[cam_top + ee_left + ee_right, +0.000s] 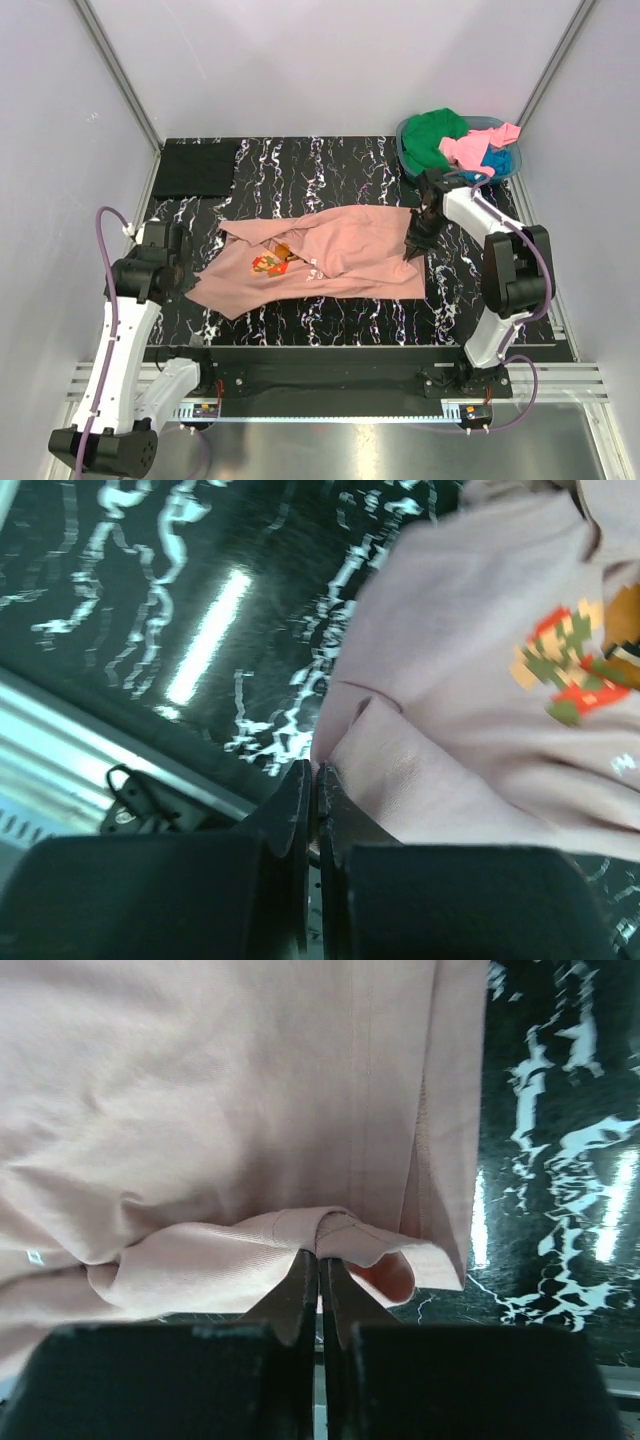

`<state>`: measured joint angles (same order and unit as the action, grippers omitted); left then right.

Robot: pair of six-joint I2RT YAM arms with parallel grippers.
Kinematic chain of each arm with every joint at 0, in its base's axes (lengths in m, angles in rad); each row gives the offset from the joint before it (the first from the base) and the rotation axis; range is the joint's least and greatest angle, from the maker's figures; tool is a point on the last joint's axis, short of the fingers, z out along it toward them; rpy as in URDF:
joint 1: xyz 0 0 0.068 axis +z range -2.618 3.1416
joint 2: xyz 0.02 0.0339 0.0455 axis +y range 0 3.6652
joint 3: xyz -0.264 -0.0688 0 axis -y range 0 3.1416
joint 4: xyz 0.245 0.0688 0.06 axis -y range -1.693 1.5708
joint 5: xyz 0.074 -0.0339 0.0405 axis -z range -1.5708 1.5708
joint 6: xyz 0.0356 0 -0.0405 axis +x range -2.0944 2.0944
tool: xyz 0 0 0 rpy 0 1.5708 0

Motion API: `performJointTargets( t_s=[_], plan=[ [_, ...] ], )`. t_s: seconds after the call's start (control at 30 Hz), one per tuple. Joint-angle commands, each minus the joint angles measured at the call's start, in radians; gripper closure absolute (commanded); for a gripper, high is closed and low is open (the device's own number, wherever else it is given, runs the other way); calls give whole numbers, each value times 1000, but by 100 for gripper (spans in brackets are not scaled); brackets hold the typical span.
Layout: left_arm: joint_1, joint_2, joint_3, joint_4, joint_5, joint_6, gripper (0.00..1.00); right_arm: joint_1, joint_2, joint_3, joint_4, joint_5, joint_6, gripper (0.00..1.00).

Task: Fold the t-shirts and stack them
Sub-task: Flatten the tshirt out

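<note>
- Pink t-shirt (pixel 320 262) lies spread across the middle of the black table (pixel 330 165).
- Left gripper (pixel 316 772) pinches its left edge; right gripper (pixel 320 1257) pinches a fold at its right edge.

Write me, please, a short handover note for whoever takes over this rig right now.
Left gripper: shut on the left edge of the salmon-pink t-shirt.
Right gripper: shut on a bunched bit of its right hem.
That shirt lies spread and wrinkled in the middle of the table, print up, not yet folded.
Black t-shirt: flat at the far left corner, apparently folded.
Green t-shirt, bright pink t-shirt and blue t-shirt: heaped in the teal basket, far right.
Left to do: fold the salmon one, stack it, then the three from the basket.
</note>
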<state>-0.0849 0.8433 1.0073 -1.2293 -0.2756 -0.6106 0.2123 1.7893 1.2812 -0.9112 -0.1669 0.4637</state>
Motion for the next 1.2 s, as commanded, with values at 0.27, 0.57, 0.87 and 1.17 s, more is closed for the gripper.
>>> performJointTargets(
  t_s=[0.27, 0.57, 0.87, 1.17],
  plan=[
    [4, -75, 67, -121, -142, -2, 100, -108, 163, 274, -72, -175, 85, 99],
    [5, -110, 74, -122, -125, 3, 100, -273, 183, 155, 250, -586, 372, 66],
    [5, -84, 67, -29, -31, 40, 100, -107, 139, 357, -147, -212, -57, 45],
    [4, -49, 57, 33, 36, 54, 100, 108, 44, -6, 21, -114, -5, 44]
  ],
)
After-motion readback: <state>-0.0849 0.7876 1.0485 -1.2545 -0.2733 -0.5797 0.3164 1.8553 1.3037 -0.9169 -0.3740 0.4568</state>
